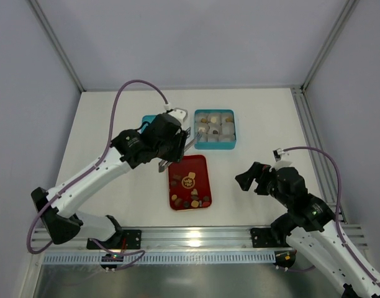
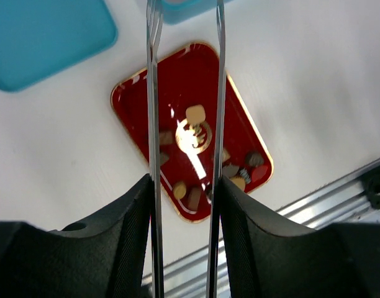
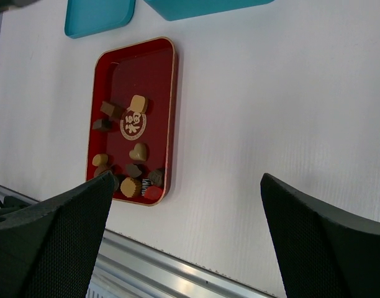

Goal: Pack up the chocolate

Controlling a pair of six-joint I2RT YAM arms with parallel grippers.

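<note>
Top view
- Chocolate: loose pieces [image 1: 191,200] lie in the red tray [image 1: 200,162], most of them bunched at its near end. A few more sit among the paper cups in the teal box [image 1: 234,131], just beyond the tray.
- Tray axis: the long side runs near-to-far, with the far end leaning slightly left.
- Nearer arm: the left gripper [image 1: 189,144] hangs over the tray's far-left corner, so the bunched pieces lie back toward the robot from it. The right gripper [image 1: 252,178] sits well apart, off the tray's right side.
- Left arm pose: stretched forward and inward, with the wrist tipped down.

Left wrist view
- Fingers: two thin metal fingers [image 2: 154,93] run side by side with a clear gap and nothing between them (their tips are cut off at the top edge).
- Chocolate: the tray [image 2: 131,93] lies diagonally beneath. A tan square [image 2: 195,113] shows in the gap, and the cluster sits lower, toward the camera.
- Next move, as I judge it: draw back toward that cluster, then descend.

Right wrist view
- Fingers: the black fingers [image 3: 53,230] are spread wide and hold nothing.
- Chocolate: the pieces [image 3: 138,151] lie in the tray [image 3: 172,124], ahead and to the left in this view, with its long axis pointing away.
</note>
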